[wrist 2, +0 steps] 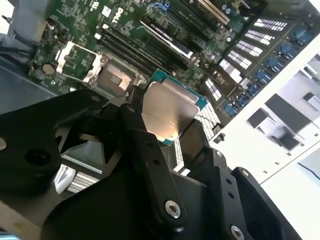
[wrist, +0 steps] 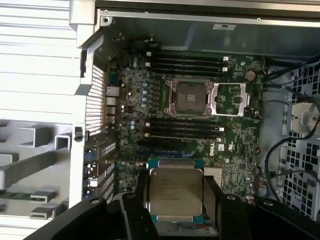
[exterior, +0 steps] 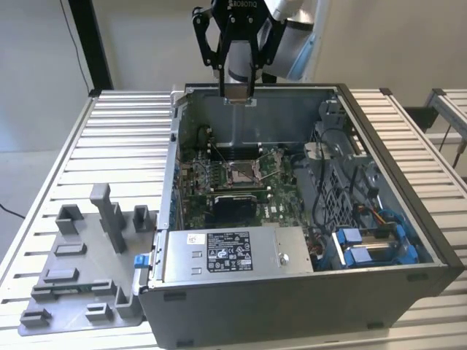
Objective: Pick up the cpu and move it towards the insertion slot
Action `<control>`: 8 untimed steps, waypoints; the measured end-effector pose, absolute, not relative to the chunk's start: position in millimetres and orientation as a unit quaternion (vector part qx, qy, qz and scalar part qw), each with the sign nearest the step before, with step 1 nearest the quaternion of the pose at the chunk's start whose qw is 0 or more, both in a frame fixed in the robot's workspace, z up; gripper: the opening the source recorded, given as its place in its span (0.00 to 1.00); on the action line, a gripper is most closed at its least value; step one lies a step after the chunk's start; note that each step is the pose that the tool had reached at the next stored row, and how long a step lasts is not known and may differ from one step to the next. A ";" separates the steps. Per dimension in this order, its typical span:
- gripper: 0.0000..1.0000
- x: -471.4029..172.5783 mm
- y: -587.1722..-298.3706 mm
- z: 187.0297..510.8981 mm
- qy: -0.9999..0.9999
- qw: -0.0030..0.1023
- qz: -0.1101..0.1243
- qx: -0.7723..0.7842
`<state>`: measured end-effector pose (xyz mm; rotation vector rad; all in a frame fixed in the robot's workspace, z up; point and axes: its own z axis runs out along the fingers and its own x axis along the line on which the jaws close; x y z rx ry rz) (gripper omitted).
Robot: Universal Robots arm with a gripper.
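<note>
Open computer case point(exterior: 292, 292) sits on a slatted table point(exterior: 124, 138), side panel off, green motherboard point(wrist: 235, 135) exposed inside. Grey plastic tray point(exterior: 80, 270) with raised blocks lies on the table at the exterior view's left of the case. Arm hangs above the case's far wall, gripper point(exterior: 238, 93) pointing down, above the case and clear of the board.

Insertion slot point(wrist: 188, 97): silver frame, retention plate flipped open beside it, pin field bare, between rows of memory slots. Also visible mid-board in the exterior view point(exterior: 241, 173).

Cpu point(wrist: 176, 192): fingers point(wrist 2: 150, 150) pinch it by two opposite edges, silver face toward the first wrist camera, green rim showing. Held in the air, well apart from the slot.

Risks, judged: grip is on thin edges only, so a jolt could tilt or drop the chip onto the board. Coming down off-square or misaligned could bend socket pins. Fingers could clip the open retention plate or the case wall.
</note>
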<state>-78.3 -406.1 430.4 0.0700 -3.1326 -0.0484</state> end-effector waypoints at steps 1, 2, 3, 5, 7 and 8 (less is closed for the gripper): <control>0.00 -77.6 -403.2 430.0 -1.000 0.004 -0.015 0.022; 0.00 -76.9 -400.7 429.5 -1.000 0.004 -0.015 0.022; 0.00 -76.2 -398.3 429.0 -1.000 0.004 -0.015 0.022; 0.00 -74.3 -394.0 428.2 -1.000 0.004 -0.015 0.022; 0.00 -71.5 -390.1 427.1 -1.000 0.004 -0.015 0.022; 0.00 -70.1 -388.4 426.3 -1.000 0.004 -0.016 0.022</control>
